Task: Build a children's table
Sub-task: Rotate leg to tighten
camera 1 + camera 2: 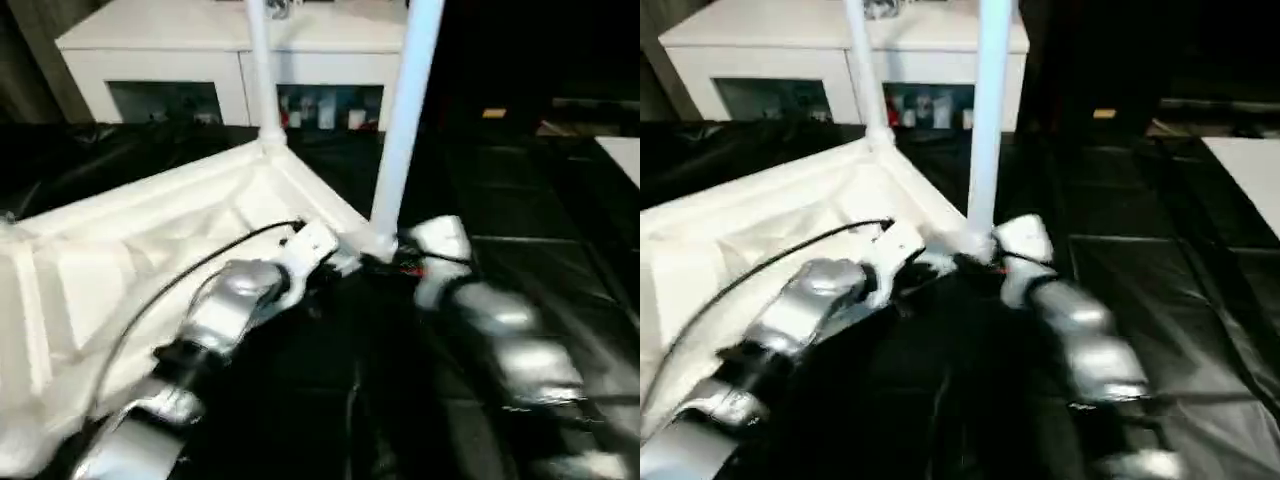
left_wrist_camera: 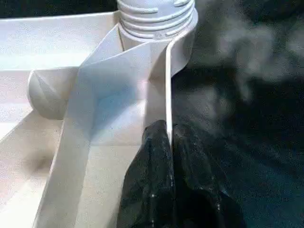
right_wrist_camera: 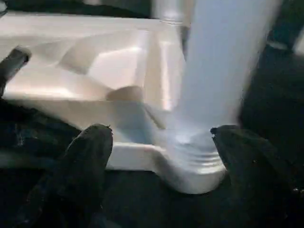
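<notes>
Tabletop point(image 1: 150, 250) lies upside down on black surface point(image 1: 560, 300), which is bare to the right. Left hand point(image 2: 168, 137) pinched shut on the tabletop's thin rim beside the near corner socket. Two legs standing: far point(image 1: 262, 70), near point(image 1: 405, 110). Right hand point(image 3: 161, 142) spread wide around the near leg's base, fingers point(image 3: 85, 156) apart from it.

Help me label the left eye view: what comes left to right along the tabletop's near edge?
Tabletop → left hand, shut on the rim → near leg → right hand.
</notes>
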